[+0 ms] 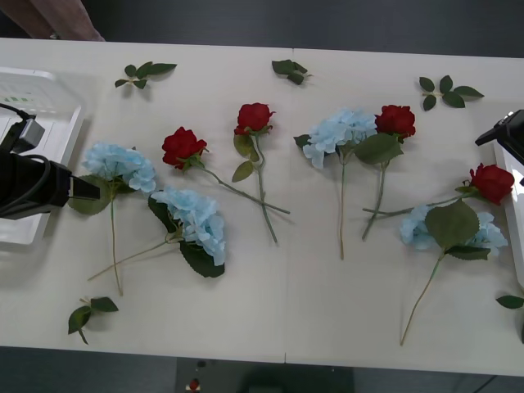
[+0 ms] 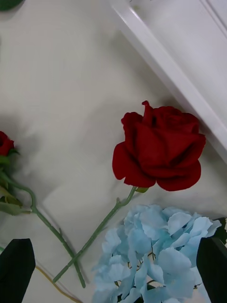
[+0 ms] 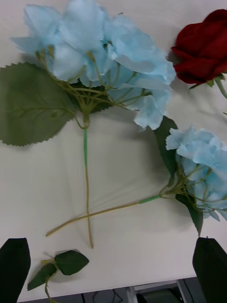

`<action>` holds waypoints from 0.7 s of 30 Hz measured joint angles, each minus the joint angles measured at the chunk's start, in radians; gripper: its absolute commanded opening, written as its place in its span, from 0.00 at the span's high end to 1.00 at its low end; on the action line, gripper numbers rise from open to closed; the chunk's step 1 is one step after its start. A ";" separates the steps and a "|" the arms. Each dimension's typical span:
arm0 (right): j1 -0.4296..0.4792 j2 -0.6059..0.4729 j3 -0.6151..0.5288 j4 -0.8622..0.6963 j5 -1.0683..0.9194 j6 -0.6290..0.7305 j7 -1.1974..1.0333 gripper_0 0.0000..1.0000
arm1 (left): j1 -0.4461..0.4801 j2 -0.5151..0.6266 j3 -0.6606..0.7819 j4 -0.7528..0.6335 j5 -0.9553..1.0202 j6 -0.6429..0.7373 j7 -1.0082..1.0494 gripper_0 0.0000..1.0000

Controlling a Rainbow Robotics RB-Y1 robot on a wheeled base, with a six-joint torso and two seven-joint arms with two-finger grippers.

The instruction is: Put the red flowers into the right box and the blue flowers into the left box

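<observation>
A wide cream-white desk (image 1: 286,286) fills most of the room from where I stand, its top matte and evenly lit, with only soft shadows. A thin seam runs across it from the far edge to the near edge, a little right of the middle. Beyond the far edge lies a dark grey floor (image 1: 327,20). Under the near edge there is more dark floor and some grey frame parts (image 1: 270,378).

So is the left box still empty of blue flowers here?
Appears so: the left box shows bare white floor where visible, though the left arm hides part. All four blue flowers lie on the table.
</observation>
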 measured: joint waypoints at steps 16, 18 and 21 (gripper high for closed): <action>-0.122 0.093 0.181 0.181 0.189 -0.056 -0.117 0.00 | -0.294 -0.115 -0.323 0.297 -0.096 -0.043 0.000 0.00; -0.122 0.111 0.172 0.204 0.196 -0.060 -0.132 0.00 | -0.316 -0.128 -0.355 0.332 -0.103 -0.043 0.000 0.00; -0.122 0.130 0.171 0.239 0.207 -0.071 -0.145 0.00 | -0.354 -0.144 -0.421 0.387 -0.108 -0.069 0.000 0.00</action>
